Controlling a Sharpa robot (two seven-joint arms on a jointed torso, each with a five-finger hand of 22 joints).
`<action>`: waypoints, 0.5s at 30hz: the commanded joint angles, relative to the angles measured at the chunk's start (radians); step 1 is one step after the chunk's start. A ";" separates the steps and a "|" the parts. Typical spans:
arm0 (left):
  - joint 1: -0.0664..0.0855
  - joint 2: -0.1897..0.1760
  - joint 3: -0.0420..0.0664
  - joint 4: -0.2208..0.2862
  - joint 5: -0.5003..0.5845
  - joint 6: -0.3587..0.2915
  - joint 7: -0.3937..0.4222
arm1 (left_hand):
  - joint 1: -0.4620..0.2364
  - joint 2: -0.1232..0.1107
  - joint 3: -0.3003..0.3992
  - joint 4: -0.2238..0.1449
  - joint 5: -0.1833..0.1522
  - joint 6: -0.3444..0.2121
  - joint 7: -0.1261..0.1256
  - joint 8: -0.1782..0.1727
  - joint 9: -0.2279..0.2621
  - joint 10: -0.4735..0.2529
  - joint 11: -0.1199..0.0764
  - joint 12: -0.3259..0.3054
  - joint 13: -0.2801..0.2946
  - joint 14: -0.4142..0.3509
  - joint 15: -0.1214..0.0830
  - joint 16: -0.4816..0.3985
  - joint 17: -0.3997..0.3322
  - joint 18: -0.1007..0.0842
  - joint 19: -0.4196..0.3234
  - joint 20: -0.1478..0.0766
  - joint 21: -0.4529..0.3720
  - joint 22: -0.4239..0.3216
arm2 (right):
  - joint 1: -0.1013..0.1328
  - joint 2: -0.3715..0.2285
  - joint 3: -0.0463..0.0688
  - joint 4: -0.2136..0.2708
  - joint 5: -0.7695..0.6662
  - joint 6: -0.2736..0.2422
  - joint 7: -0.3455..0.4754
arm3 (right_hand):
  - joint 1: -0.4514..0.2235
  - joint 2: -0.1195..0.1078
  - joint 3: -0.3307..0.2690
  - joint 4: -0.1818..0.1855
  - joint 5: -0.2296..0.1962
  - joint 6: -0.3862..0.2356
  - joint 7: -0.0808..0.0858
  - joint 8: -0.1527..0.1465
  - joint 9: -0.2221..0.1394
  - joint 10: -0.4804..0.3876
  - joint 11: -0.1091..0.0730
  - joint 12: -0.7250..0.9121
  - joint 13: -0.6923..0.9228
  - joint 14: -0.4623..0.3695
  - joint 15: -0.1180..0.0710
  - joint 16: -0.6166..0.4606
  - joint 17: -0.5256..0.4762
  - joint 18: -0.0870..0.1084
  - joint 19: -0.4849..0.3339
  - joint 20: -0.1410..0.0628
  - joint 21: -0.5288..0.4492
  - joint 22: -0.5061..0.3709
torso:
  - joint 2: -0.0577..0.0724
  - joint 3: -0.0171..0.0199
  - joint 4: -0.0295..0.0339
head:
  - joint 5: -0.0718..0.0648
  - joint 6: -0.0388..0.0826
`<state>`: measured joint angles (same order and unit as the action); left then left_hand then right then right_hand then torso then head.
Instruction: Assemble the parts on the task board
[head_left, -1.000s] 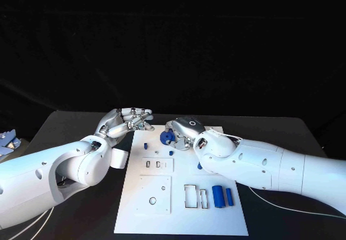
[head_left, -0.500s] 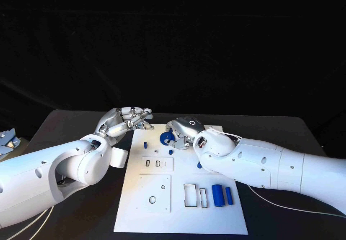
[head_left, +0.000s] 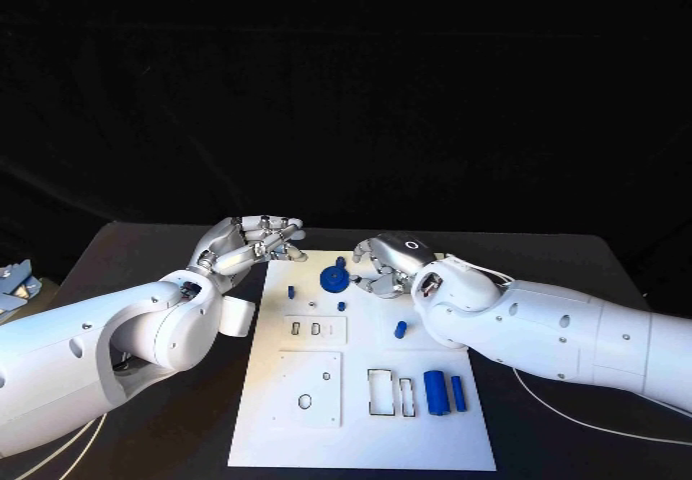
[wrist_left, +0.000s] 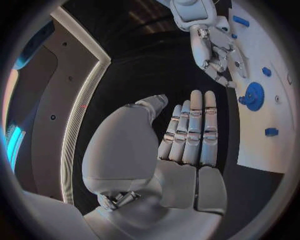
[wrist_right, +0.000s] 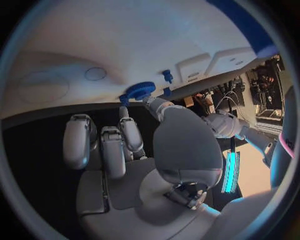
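On the board (head_left: 361, 420) lie two long blue bars (head_left: 444, 391) side by side near its right edge, long axes running front to back. One blue gear (head_left: 338, 277) and about four small blue pegs (head_left: 290, 292) sit toward the far end. The left hand (head_left: 248, 245) hovers at the far left corner, fingers straight and together, holding nothing. The right hand (head_left: 385, 266) is just beside the gear; whether it is touching it is unclear.

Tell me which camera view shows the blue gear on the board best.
The left wrist view: the blue gear lies unobstructed on the task board, its toothed rim clear. The head view shows it small, beside the right hand. The right wrist view shows it edge-on beyond that hand's fingers.
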<state>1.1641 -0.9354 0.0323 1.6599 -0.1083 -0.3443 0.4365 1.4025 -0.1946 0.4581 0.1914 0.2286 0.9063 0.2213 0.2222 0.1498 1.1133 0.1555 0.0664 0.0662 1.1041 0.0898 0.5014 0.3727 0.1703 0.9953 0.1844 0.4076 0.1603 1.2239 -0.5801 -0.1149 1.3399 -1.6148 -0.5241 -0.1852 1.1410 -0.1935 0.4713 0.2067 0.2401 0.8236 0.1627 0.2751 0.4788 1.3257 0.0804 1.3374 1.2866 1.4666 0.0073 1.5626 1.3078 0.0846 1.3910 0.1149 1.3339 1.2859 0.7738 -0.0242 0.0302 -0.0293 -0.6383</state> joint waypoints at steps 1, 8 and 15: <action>0.001 -0.002 0.001 -0.002 0.002 0.013 0.007 | -0.006 0.001 0.000 -0.004 -0.005 -0.005 0.004 -0.007 -0.002 -0.008 0.001 -0.003 0.000 -0.007 -0.002 0.003 0.002 0.010 -0.001 0.003 0.007 0.001 | 0.016 -0.060 0.005 0.047 0.169 -0.104 0.132 | 0.021 -0.001 0.010 -0.013 -0.002 -0.012 0.006 -0.015 -0.002 -0.004 0.004 -0.003 -0.008 0.098 0.004 0.001 0.236 -0.007 -0.004 -0.001 -0.012 -0.013 | -0.003 0.0009 -0.0083 | 0.003 0.004; 0.001 -0.006 0.001 -0.010 0.006 0.017 0.009 | -0.007 0.001 0.001 -0.005 -0.005 -0.006 0.004 -0.008 -0.002 -0.009 0.001 -0.003 0.000 -0.009 -0.002 0.003 0.002 0.010 -0.003 0.004 0.007 0.001 | 0.060 -0.227 0.009 0.118 0.424 0.058 0.259 | 0.089 0.001 0.034 -0.073 -0.028 -0.009 0.012 -0.033 -0.001 -0.018 0.009 -0.013 -0.017 0.097 0.009 -0.001 0.232 -0.005 -0.011 0.004 -0.023 -0.019 | -0.013 0.0049 -0.0234 | 0.000 0.006; 0.001 -0.003 0.000 -0.021 0.008 0.025 0.012 | -0.007 0.001 0.001 -0.005 -0.005 -0.006 0.004 -0.008 -0.002 -0.009 0.001 -0.003 0.000 -0.009 -0.002 0.003 0.002 0.010 -0.003 0.004 0.007 0.001 | 0.060 -0.337 0.009 0.113 0.486 0.159 0.325 | 0.132 -0.017 0.039 -0.121 -0.051 -0.019 0.016 -0.054 -0.002 -0.023 0.012 -0.016 -0.021 0.098 0.011 0.001 0.239 -0.006 -0.011 0.006 -0.024 -0.015 | -0.020 0.0140 -0.0393 | 0.001 0.003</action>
<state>1.1641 -0.9410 0.0321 1.6402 -0.1063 -0.3423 0.4373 1.4025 -0.1946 0.4581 0.1914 0.2286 0.9063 0.2213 0.2181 0.1488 1.1133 0.1555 0.0664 0.0662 1.1004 0.0861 0.5014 0.3743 0.1703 0.9953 0.1844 0.4076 0.1602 1.2876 -0.9092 -0.1058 1.4538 -1.2054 -0.4548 0.0622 1.2656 -0.2095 0.5105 0.0896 0.1917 0.8100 0.1762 0.2239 0.4773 1.3075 0.0912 1.3250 1.2673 1.4650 0.0130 1.5626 1.3076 0.0846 1.3874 0.1184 1.3126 1.2705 0.7583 -0.0157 0.0007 -0.0302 -0.6316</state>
